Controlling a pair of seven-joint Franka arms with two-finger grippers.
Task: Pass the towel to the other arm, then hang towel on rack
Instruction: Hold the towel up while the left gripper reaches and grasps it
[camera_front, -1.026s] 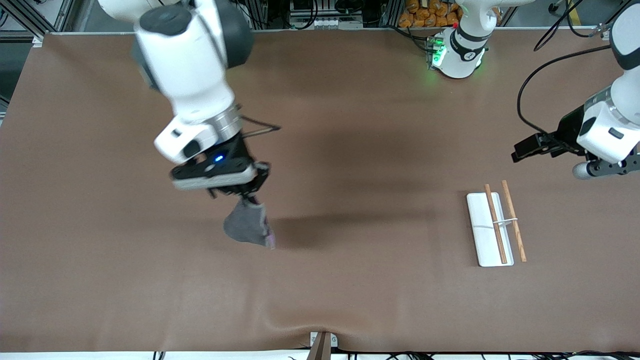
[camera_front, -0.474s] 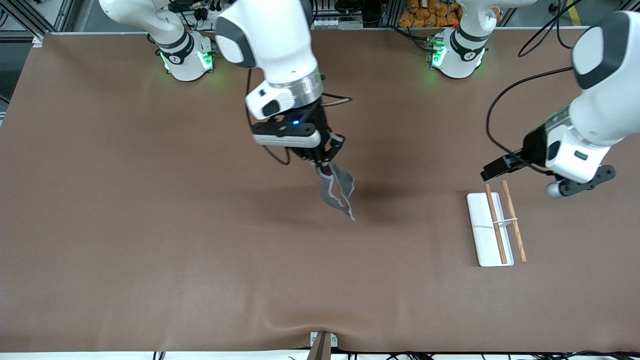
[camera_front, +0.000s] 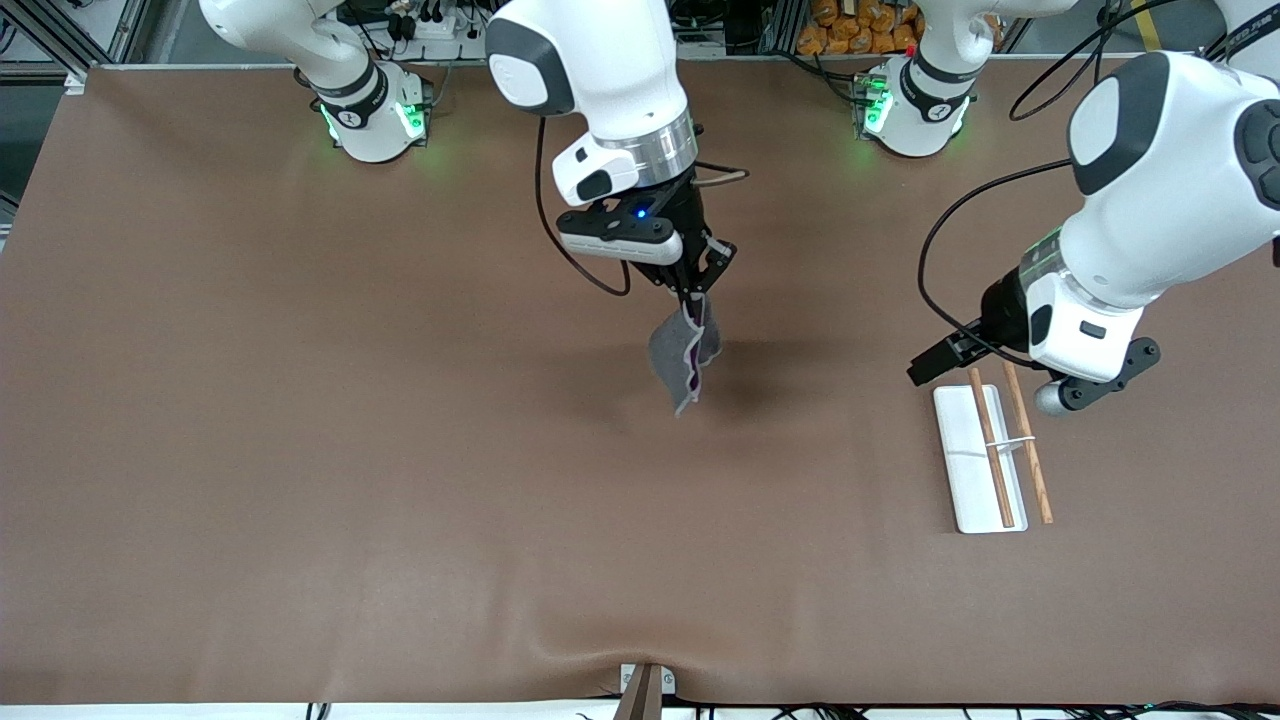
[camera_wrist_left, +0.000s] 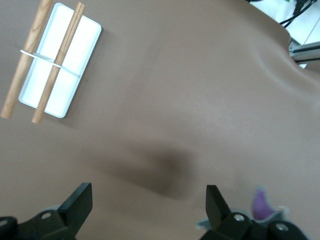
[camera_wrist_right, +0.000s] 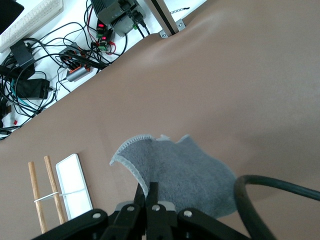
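The towel (camera_front: 683, 357), dark grey with a purple edge, hangs by one corner above the middle of the table. My right gripper (camera_front: 696, 298) is shut on that corner; in the right wrist view the grey towel (camera_wrist_right: 185, 172) droops from the closed right gripper (camera_wrist_right: 146, 189). The rack (camera_front: 967, 450), a white base with two brown rods, lies toward the left arm's end of the table. My left gripper (camera_front: 925, 365) hovers over the table by the rack's end nearest the robot bases. In the left wrist view the left gripper (camera_wrist_left: 147, 197) is open and empty, with the rack (camera_wrist_left: 55, 60) and a purple bit of towel (camera_wrist_left: 260, 205) in sight.
The brown table cover (camera_front: 300, 450) has a raised wrinkle at the edge nearest the front camera (camera_front: 600, 650). Cables and electronics (camera_wrist_right: 75, 55) lie off the table's edge.
My right arm has carried the towel from the right arm's end to over the middle of the table. My left arm has swung in toward the rack, still open.
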